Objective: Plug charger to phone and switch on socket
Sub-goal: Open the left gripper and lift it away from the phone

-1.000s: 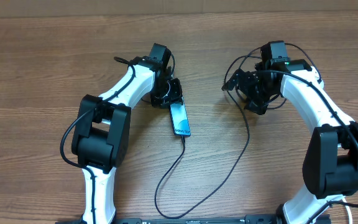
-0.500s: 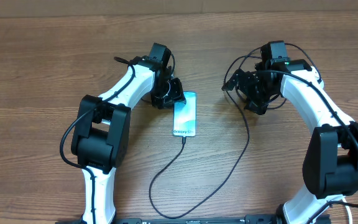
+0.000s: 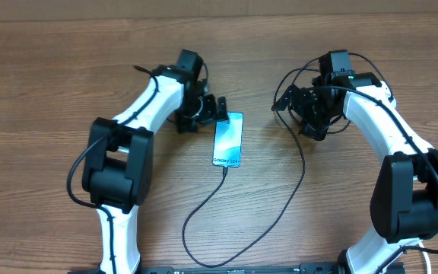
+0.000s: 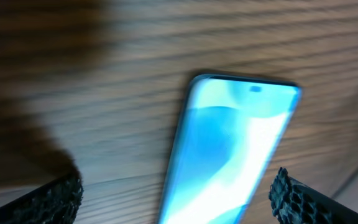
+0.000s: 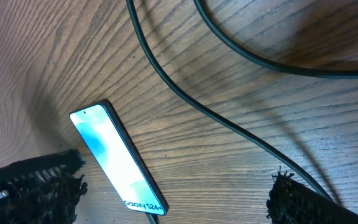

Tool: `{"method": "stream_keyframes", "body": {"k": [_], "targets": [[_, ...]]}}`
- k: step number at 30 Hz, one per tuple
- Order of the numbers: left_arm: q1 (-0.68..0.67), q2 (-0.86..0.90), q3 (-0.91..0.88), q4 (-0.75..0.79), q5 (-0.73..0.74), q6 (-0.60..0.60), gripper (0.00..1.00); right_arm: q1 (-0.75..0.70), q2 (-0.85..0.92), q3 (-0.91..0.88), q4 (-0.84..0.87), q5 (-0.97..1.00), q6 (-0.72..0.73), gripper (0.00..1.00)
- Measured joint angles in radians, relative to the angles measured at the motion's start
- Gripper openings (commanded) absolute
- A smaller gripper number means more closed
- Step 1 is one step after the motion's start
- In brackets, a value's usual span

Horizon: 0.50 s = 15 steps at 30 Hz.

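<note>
While both claws stand apart: phone [image 3: 228,140] flat, midway between table [image 3: 52,76] side edges.
Left gripper [image 3: 220,113] beside phone's far end; right gripper [image 3: 293,114] empty; charger [image 3: 280,205] enters phone's near end, other end lost under right arm [image 3: 371,114].

We find the overhead view bright and even, lit from above, sharp across the wooden table [image 3: 52,61], with only short, soft shadows beside the arms. The left wrist view is heavily blurred: the grain smears, the phone [image 4: 229,149] glows with washed-out pale streaks, and dark shadow fills the left side. The right wrist view is crisp. There the charger [image 5: 229,127] casts a soft shadow, and the right gripper [image 5: 176,193] looks fuzzy at the bottom corners.
</note>
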Motion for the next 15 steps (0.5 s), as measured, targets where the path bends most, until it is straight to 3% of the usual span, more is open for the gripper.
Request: {"method": "stream_keyframes", "body": {"k": [5,11,15], "targets": [[0.051,-0.062,0.032,-0.087,-0.126,0.068,1.00,0.000,0.000,0.000,0.000,0.003,0.000,1.00],[0.058,-0.400,0.094,-0.233,-0.391,0.124,1.00,0.000,0.000,0.000,0.000,0.003,0.000,1.00],[0.058,-0.593,0.111,-0.319,-0.454,0.133,1.00,0.000,0.000,0.000,0.000,0.004,0.000,1.00]]}}
